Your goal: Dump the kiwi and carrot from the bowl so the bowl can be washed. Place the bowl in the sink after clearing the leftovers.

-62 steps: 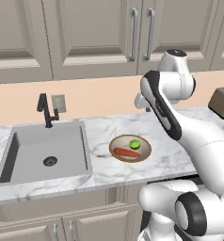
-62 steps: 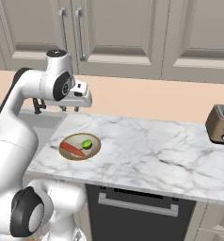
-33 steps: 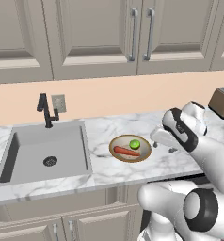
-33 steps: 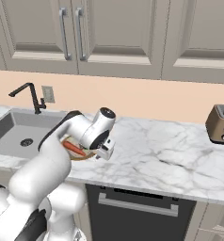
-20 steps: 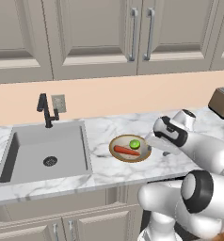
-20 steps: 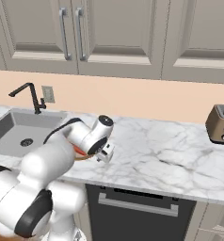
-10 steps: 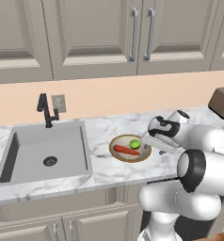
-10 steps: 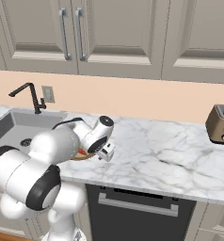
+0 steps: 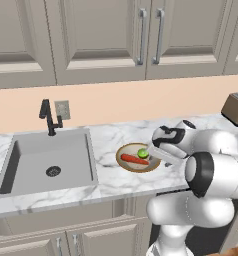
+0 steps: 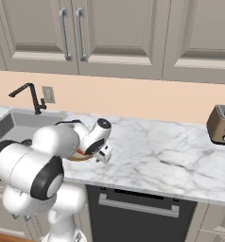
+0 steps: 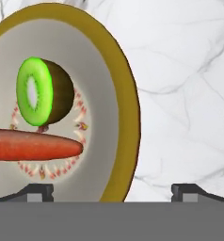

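Hand view: bowl (image 11: 115,84) holds kiwi (image 11: 44,91), carrot (image 11: 34,145), close together, not touching.

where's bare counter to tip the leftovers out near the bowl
Bare white marble counter runs from the shallow brown-rimmed bowl to the brown toaster. The narrow strip between bowl and grey sink is tighter. The claw crowds the bowl's right rim.

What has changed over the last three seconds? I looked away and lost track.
The arm swung down from above the counter, bringing the hand low to the right rim of the bowl, fingers either side of it. Nothing is taken hold of. The kiwi and carrot stayed in the bowl, beside the sink.
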You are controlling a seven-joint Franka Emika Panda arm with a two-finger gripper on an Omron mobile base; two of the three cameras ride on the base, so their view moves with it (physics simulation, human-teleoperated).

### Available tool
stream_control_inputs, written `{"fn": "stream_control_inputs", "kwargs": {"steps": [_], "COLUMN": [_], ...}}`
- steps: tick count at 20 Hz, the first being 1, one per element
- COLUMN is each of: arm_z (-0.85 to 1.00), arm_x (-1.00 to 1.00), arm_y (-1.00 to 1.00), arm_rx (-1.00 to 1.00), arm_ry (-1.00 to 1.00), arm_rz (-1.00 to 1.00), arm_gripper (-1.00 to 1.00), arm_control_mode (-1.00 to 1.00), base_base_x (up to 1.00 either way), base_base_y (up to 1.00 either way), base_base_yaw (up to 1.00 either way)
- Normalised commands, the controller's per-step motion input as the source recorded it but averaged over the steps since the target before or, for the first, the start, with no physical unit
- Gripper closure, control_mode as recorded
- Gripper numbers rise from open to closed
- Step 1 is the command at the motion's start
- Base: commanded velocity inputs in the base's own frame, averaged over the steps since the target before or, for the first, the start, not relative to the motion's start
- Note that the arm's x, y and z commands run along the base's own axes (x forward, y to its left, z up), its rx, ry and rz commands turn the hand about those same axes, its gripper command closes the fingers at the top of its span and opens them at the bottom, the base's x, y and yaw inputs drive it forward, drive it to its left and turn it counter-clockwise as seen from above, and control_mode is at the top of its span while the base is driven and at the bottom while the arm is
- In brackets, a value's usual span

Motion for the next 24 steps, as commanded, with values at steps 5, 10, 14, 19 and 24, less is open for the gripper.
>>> {"fn": "stream_control_inputs", "kwargs": {"steps": [5, 10, 14, 19, 24], "arm_z": [-0.2, -0.24, -0.02, -0.04, -0.17], "arm_x": [0.14, 0.29, 0.2, 0.21, 0.07], "arm_y": [0.19, -0.04, -0.02, 0.0, 0.0], "arm_rx": [0.0, 0.0, 0.0, 0.0, 0.0], "arm_ry": [0.0, 0.0, 0.0, 0.0, 0.0], "arm_rz": [-0.02, -0.03, -0.04, -0.04, -0.01], "arm_gripper": [-1.0, -1.0, -1.0, -1.0, 1.0], "arm_control_mode": [-1.0, -1.0, -1.0, -1.0, -1.0], "base_base_x": [0.0, 0.0, 0.0, 0.0, 0.0], "base_base_y": [0.0, 0.0, 0.0, 0.0, 0.0], "base_base_yaw": [0.0, 0.0, 0.0, 0.0, 0.0]}}
